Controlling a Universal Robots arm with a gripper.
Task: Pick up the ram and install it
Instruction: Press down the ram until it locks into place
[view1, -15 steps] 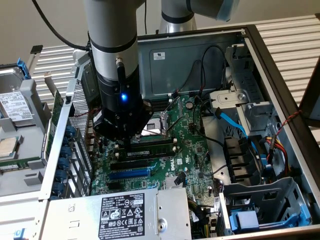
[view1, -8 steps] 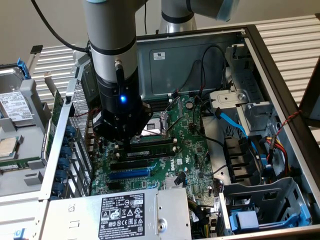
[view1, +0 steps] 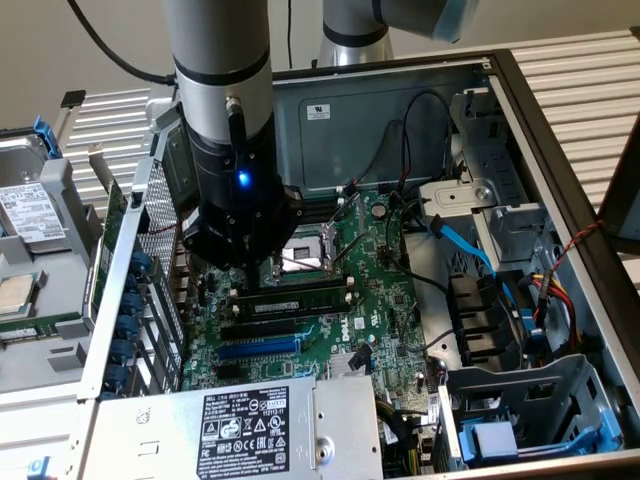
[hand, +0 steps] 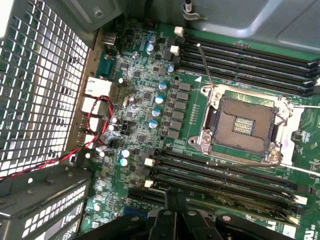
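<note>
The gripper (hand: 175, 212) is seen hovering over the motherboard (view1: 385, 290), jaws closed with nothing visibly held between them. The ram (view1: 295, 298) is seen lying in a slot at about half past six from the empty processor socket (hand: 245, 125). If it is only half seated, its contacts could be damaged by uneven pressing.
</note>
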